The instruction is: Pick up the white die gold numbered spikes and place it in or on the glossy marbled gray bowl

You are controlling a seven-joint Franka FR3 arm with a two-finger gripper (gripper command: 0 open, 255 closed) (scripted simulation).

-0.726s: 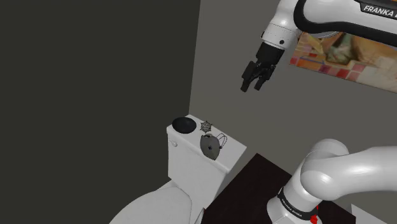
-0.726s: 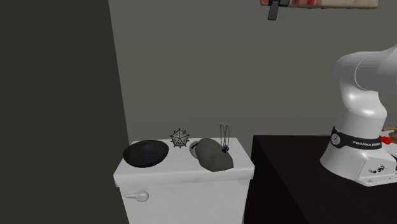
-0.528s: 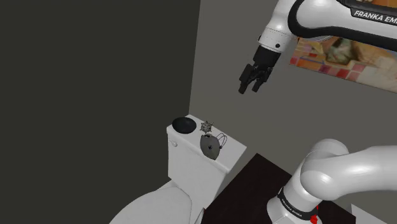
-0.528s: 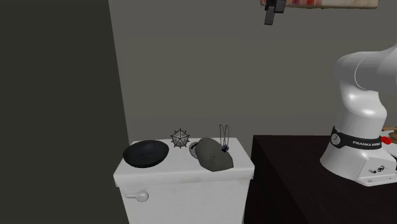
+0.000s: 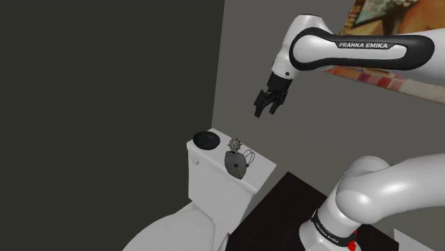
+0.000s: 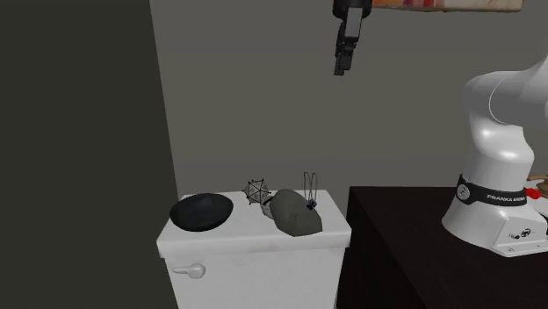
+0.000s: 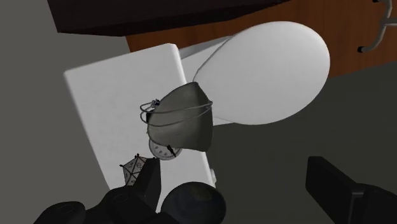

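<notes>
Gripper (image 5: pixel 264 111), fingers spread and holding nothing, is hanging high over the toilet tank (image 6: pixel 241 237), where the spiked die (image 6: pixel 255 191) is sitting between dark bowl (image 6: pixel 201 211) and gray mask (image 6: pixel 294 216), so it's probably needing a straight drop centred on the die, clearing the mask.

A finger (image 7: pixel 147 186) half hides the die (image 7: pixel 132 170); the bowl (image 7: pixel 194 202) is cropped
</notes>
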